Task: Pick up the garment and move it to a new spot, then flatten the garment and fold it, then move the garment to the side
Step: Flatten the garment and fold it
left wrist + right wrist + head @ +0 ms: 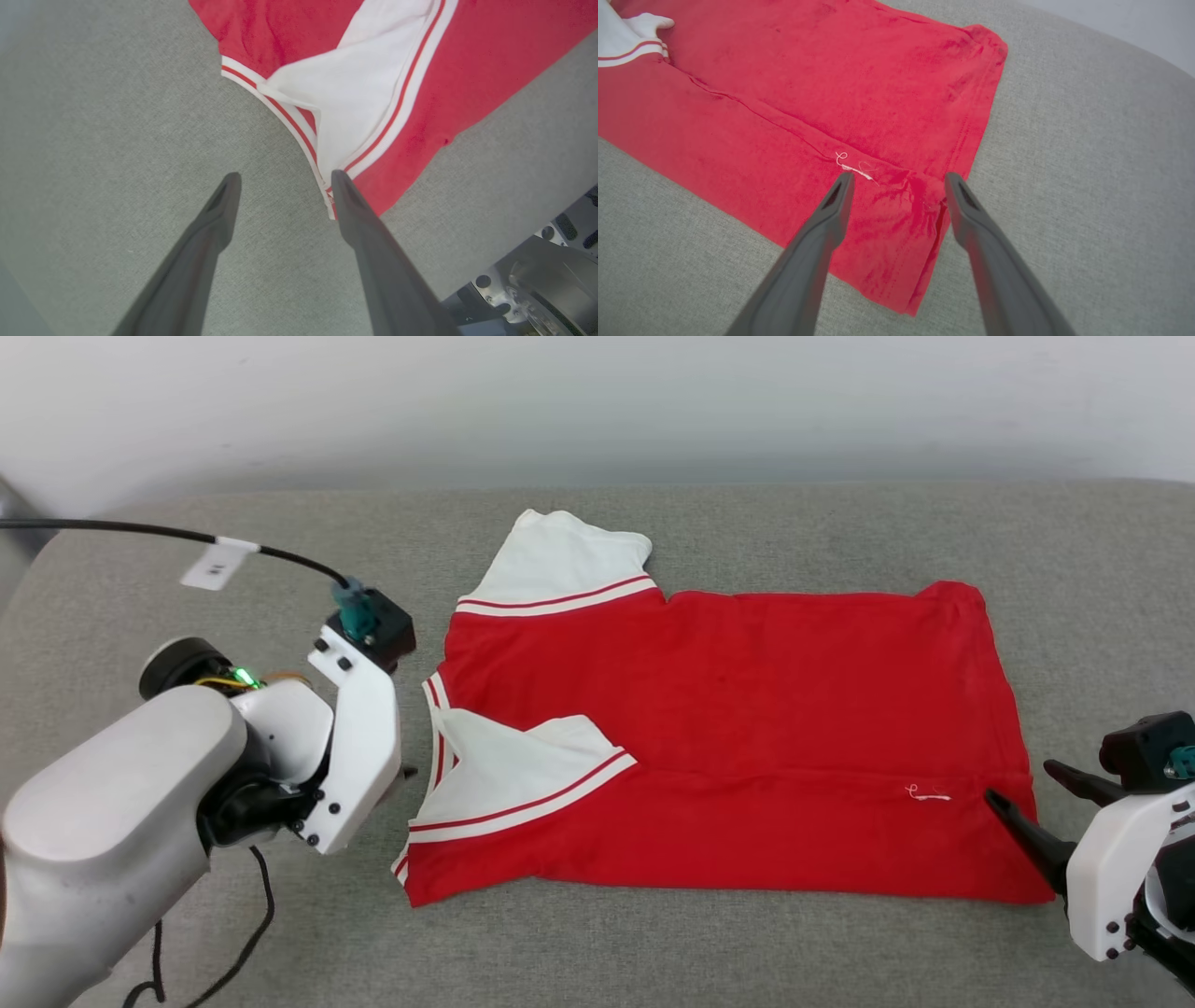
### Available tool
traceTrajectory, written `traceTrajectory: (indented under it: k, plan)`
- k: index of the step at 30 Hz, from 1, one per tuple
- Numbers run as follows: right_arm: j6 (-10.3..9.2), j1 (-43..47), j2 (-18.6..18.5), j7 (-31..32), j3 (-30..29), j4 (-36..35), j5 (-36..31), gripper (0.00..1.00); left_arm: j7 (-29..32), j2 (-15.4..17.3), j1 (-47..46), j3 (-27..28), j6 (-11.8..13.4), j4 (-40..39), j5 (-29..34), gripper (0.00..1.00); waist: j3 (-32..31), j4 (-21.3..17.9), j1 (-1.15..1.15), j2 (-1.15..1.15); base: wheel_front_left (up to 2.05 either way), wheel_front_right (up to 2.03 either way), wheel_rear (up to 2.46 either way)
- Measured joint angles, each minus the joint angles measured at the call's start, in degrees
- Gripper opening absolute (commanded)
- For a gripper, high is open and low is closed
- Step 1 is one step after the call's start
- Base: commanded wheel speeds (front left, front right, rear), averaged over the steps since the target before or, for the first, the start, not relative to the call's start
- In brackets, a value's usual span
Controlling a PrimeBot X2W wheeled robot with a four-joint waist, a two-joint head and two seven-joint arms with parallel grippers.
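The garment (728, 709) lies spread on the grey cushion, plain red face up, collar toward my left. Its near long edge is folded up over the body, with one white sleeve (523, 765) lying on top and the other sleeve (560, 565) sticking out at the far side. My left gripper (284, 179) stands open just off the collar-end corner (369, 186), nothing between its fingers. My right gripper (1019, 781) is open over the hem-end near corner (901, 210), fingers straddling the folded edge without holding it. A loose white thread (852, 165) lies by the left fingertip.
The grey cushion (653, 943) stretches wide around the garment, with bare fabric in front and on both sides. A pale wall (597, 401) rises behind it. A black cable (140, 529) with a white tag runs to my left wrist. Metal parts of my body (537, 280) show low right.
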Motion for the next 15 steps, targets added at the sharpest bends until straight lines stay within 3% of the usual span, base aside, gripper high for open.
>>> traceTrajectory:
  k: [7,15]
  plan:
    - [0.0,-0.14,0.47,2.02,0.6,-1.24,-0.1,1.0,9.39,-1.86,-0.6,-3.34,0.34,-0.02,-2.1,1.0,1.35,-1.5,0.0,0.0,0.0,0.0,0.0]
    - [0.0,-1.85,1.18,3.0,1.71,-1.78,-0.43,1.0,11.18,-2.92,0.56,-6.65,-0.08,3.48,-0.97,1.0,4.19,-3.65,0.0,0.0,0.0,0.0,0.0]
